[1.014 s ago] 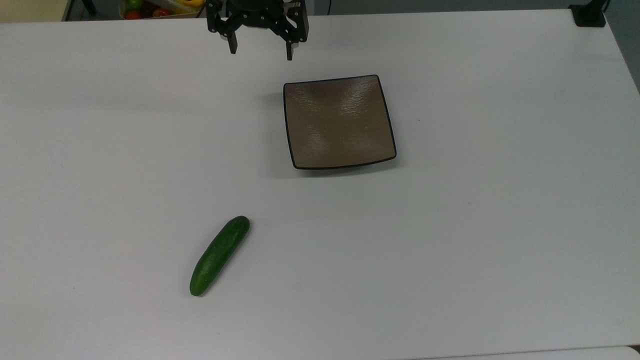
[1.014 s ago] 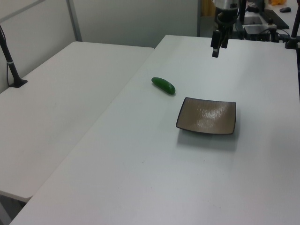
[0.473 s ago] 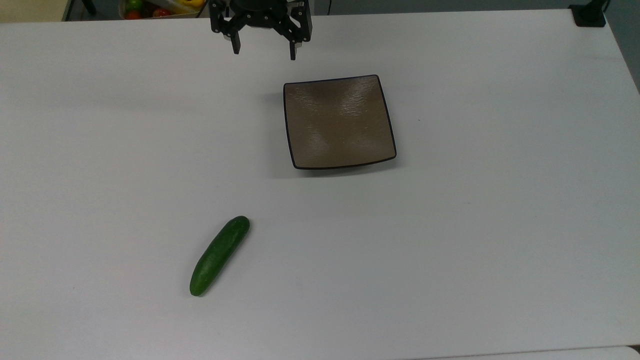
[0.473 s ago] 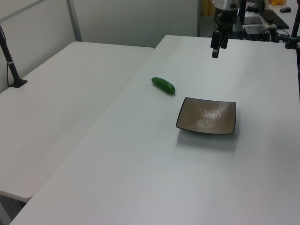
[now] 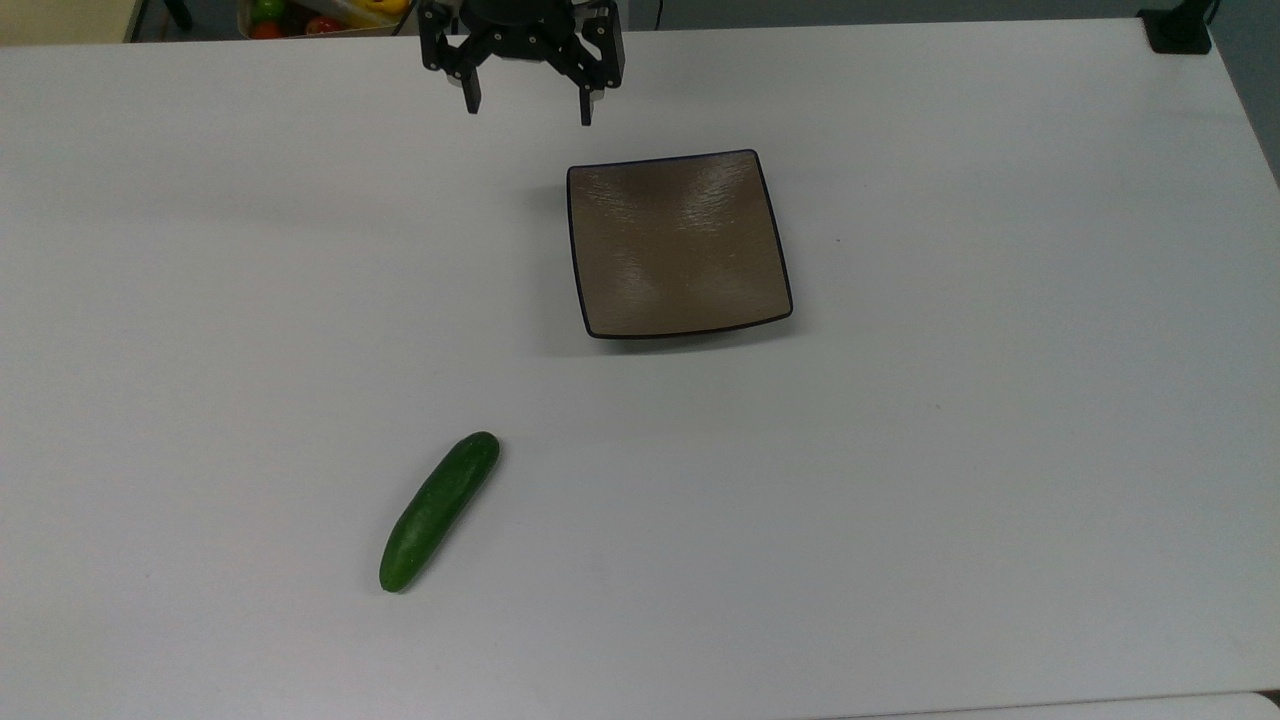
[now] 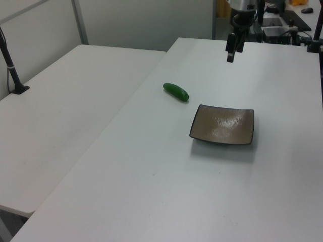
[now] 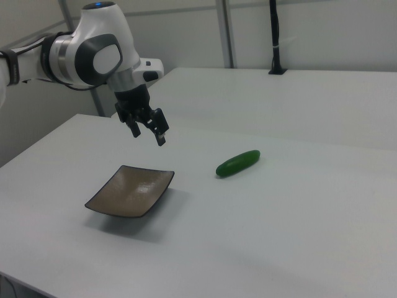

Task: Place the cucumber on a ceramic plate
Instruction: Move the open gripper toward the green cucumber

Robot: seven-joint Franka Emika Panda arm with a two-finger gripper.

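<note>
White tabletop [image 5: 900,500] stretched under me, with a second pale table [image 6: 65,116] set beside it at the left view's left. My gripper [image 5: 527,108] hung in the air above the surface near the top view's upper edge, its two black fingers [image 5: 470,98] spread wide apart with nothing between them. In the right view my gripper [image 7: 147,135] hovered above and just behind the ceramic plate [image 7: 130,191], not touching it.

The ceramic plate [image 5: 678,243] sat flat on the table, square and glossy brown with a thin dark rim, and it was bare. In the top view it lay below my gripper and a little to the top view's right.

The cucumber [image 5: 438,511] lay on the tabletop well apart from the plate, toward the top view's lower left, resting at a slant with one rounded end pointing up and to the top view's right. In the left view the cucumber [image 6: 175,92] lay to the left view's left of the plate [image 6: 222,124]; in the right view the cucumber [image 7: 238,162] lay to the right view's right of it. My gripper [image 6: 230,50] was well clear of it.
</note>
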